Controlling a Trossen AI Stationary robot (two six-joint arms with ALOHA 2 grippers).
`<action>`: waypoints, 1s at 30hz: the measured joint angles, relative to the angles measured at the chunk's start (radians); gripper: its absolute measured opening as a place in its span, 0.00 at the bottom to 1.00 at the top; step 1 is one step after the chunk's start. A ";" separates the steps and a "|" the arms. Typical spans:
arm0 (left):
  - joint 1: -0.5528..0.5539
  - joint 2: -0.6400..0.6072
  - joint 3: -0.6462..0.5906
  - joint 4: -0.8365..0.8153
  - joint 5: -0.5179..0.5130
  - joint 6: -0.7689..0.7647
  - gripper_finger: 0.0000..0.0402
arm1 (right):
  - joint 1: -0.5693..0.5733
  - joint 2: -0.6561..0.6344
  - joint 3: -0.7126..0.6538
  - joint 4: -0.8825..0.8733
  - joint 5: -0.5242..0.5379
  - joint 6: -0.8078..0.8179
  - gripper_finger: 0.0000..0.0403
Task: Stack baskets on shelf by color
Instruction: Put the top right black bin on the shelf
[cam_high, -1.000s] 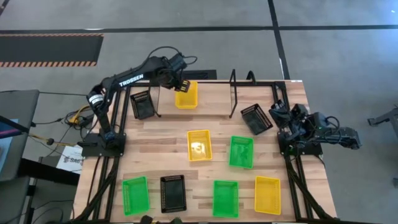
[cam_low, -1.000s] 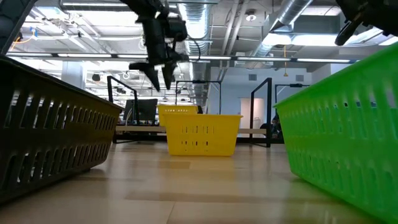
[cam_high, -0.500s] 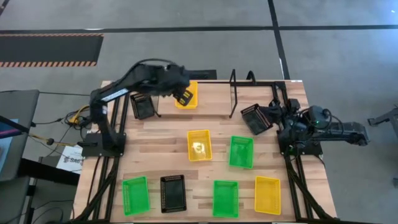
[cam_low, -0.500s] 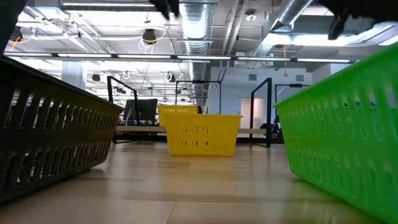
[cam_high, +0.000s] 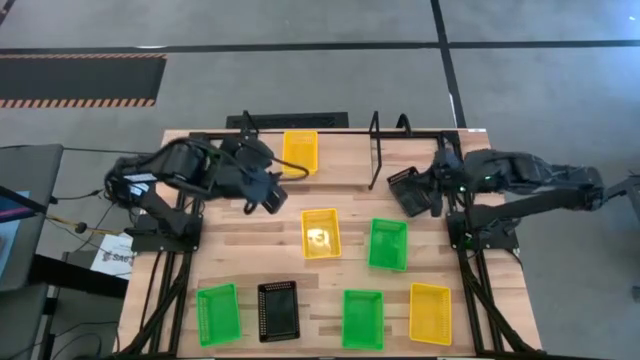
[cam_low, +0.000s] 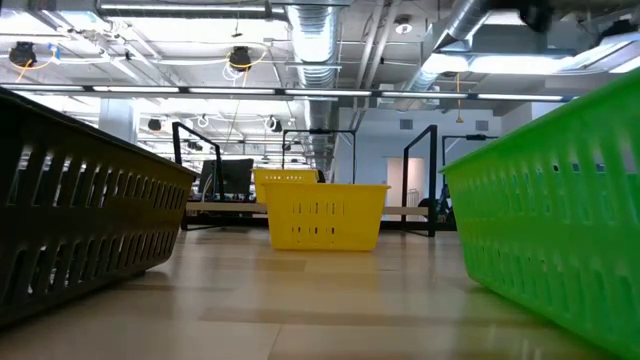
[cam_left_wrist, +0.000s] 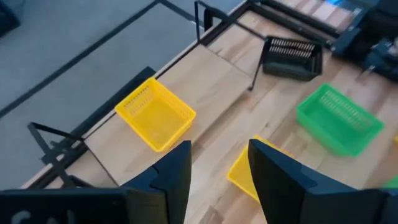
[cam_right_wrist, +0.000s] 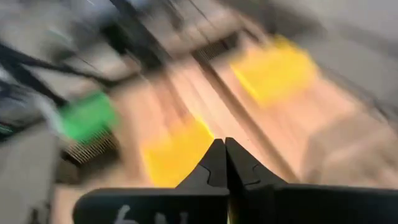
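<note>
My left end effector (cam_left_wrist: 217, 171) hangs open above the surface (cam_high: 340, 215) near the shelf (cam_high: 340, 160), where one yellow basket (cam_high: 299, 150) sits. My right end effector (cam_right_wrist: 225, 163) is closed, empty, beside a black basket (cam_high: 411, 190).

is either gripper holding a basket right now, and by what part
No. The left gripper is open and empty above the table; the right gripper is shut on nothing, near the black basket.
</note>
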 joint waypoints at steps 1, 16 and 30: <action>-0.005 0.000 -0.013 0.000 -0.007 0.001 0.37 | 0.013 0.026 0.036 -0.119 0.027 0.079 0.00; -0.016 -0.001 -0.105 0.001 -0.101 0.052 0.37 | 0.134 0.221 0.042 -0.711 0.060 0.731 0.13; -0.013 -0.001 -0.160 0.001 -0.071 0.080 0.37 | -0.067 0.141 0.019 -0.712 0.066 0.639 0.22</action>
